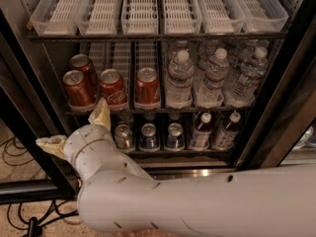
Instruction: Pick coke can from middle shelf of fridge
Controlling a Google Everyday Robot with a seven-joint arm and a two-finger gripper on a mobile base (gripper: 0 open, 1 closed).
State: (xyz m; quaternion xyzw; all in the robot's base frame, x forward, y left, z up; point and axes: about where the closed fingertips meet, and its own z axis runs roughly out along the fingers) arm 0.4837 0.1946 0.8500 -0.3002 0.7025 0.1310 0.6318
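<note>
The cream two-finger gripper (70,123) hangs just before the front-left edge of the thin dark middle shelf (163,111), its fingers (101,116) spread wide and one tip just under a front can. Four small red coke cans (113,89) crowd that left end, three along the front edge. Clear plastic water bottles (178,80) fill the right lanes. The white tray-lined upper rack (140,9) roofs them closely. The black fridge frame (276,112) bounds both sides.

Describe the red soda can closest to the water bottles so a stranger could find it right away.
In the black-framed fridge, look at the middle shelf: red aluminium cans left, clear water bottles right. The coke can is the rightmost red one, directly beside the bottles; the open gripper sits lower left, below the other red cans.
</note>
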